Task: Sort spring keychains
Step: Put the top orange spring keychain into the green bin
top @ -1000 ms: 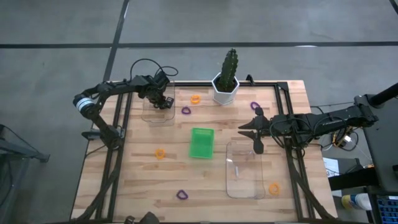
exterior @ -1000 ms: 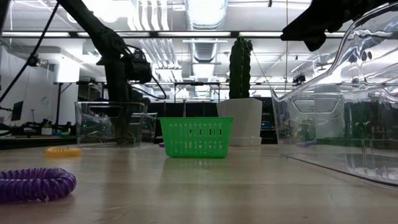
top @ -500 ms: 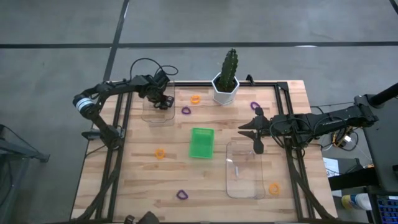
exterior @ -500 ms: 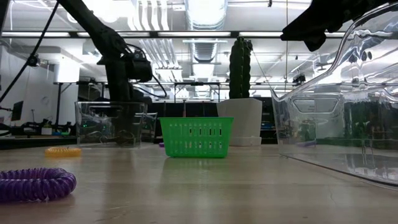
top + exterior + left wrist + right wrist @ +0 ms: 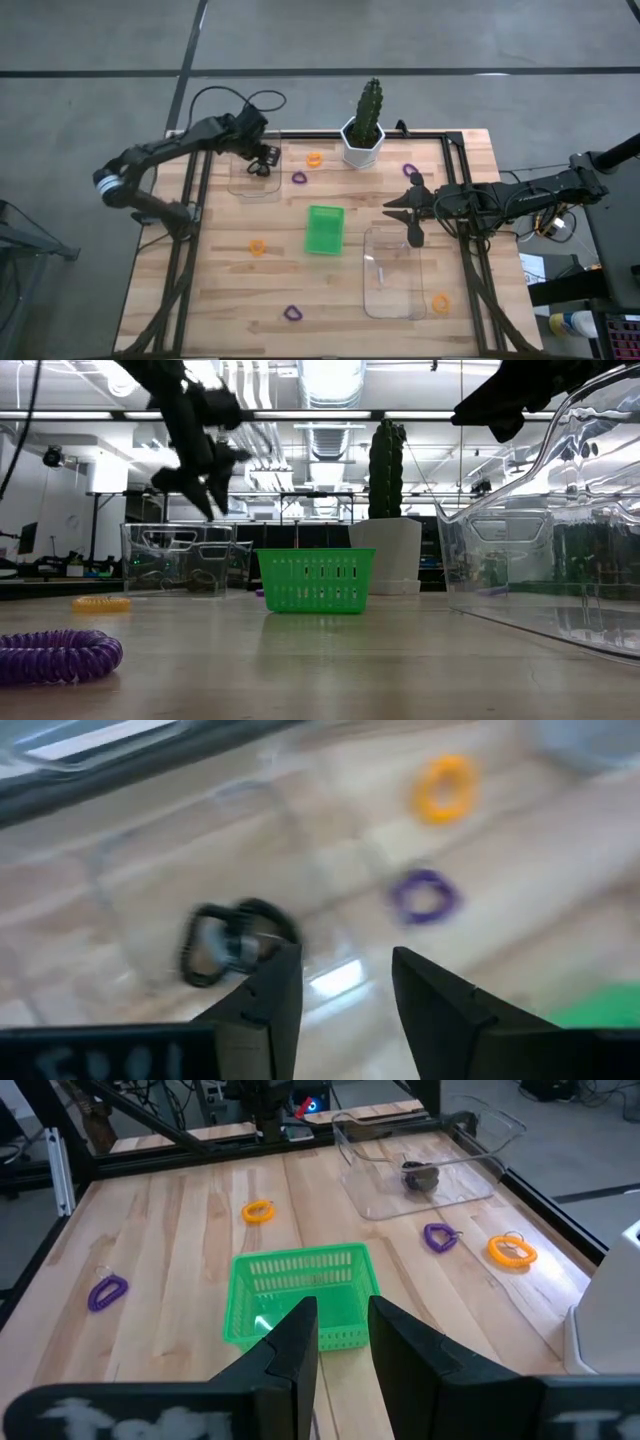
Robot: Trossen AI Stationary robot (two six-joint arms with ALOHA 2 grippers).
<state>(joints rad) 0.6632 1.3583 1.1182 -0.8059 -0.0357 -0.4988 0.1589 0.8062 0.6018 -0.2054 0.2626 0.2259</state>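
Note:
My left gripper (image 5: 264, 160) hangs open above the far-left clear tray (image 5: 250, 180), its fingers apart in the low view (image 5: 205, 500). A black spring keychain (image 5: 232, 942) lies on that tray's floor below the fingers. Loose on the table lie orange keychains (image 5: 314, 158) (image 5: 258, 246) (image 5: 441, 301) and purple ones (image 5: 299, 178) (image 5: 410, 170) (image 5: 292, 313). The small green tray (image 5: 324, 229) stands at the middle. My right gripper (image 5: 396, 209) waits open above the table at the right, pointing at the green tray (image 5: 300, 1295) with nothing between its fingers.
A second clear tray (image 5: 393, 272) stands near the right front, below my right arm. A white pot with a cactus (image 5: 362, 140) stands at the far edge. Black frame rails run along the table's left and right sides.
My left gripper has risen out of the far-left clear tray and now hangs above its rim. The black keychain has stayed on the tray's floor. My right arm has kept still.

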